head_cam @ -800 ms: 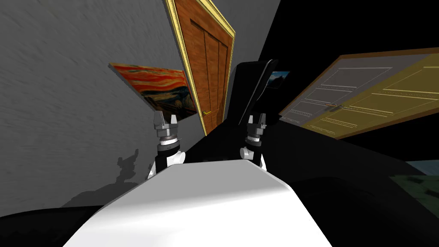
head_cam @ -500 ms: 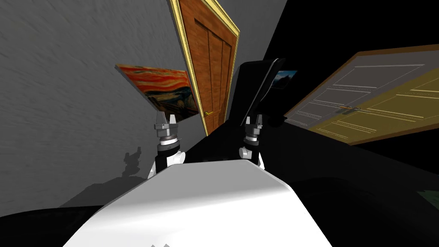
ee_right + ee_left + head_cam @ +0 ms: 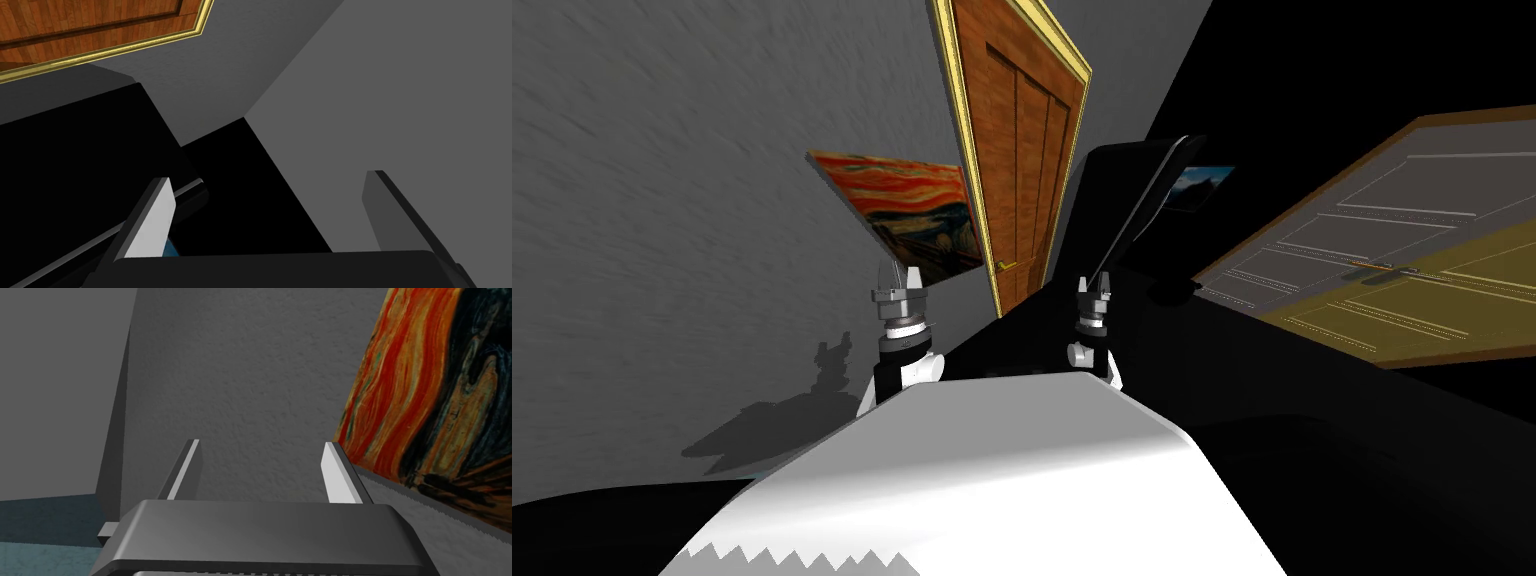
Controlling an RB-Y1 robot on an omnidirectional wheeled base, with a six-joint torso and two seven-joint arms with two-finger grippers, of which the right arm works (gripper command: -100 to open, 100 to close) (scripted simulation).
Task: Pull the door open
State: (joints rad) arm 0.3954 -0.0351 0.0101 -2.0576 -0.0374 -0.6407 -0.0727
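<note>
A brown wooden door (image 3: pixel 1022 170) in a yellow frame stands in the grey wall ahead, with a small brass handle (image 3: pixel 1004 265) low on its near edge. My left gripper (image 3: pixel 899 278) is open and hangs left of the handle, apart from it, in front of an orange painting (image 3: pixel 912 210). In the left wrist view the open gripper (image 3: pixel 260 463) faces the grey wall with the painting (image 3: pixel 440 398) beside it. My right gripper (image 3: pixel 1095 285) is open, right of the door. Its wrist view has the gripper (image 3: pixel 270 200) pointing past the door's framed corner (image 3: pixel 90 20).
A tall black object (image 3: pixel 1122 210) stands just right of the wooden door, close behind my right gripper. A second, grey and yellowish panelled door (image 3: pixel 1392 270) lies far to the right. Black areas surround it. The left arm's shadow falls on the wall (image 3: pixel 712 250).
The whole head picture has slid to the right, so I have turned left. The right gripper now shows narrower, more edge-on. Both grippers stay open.
</note>
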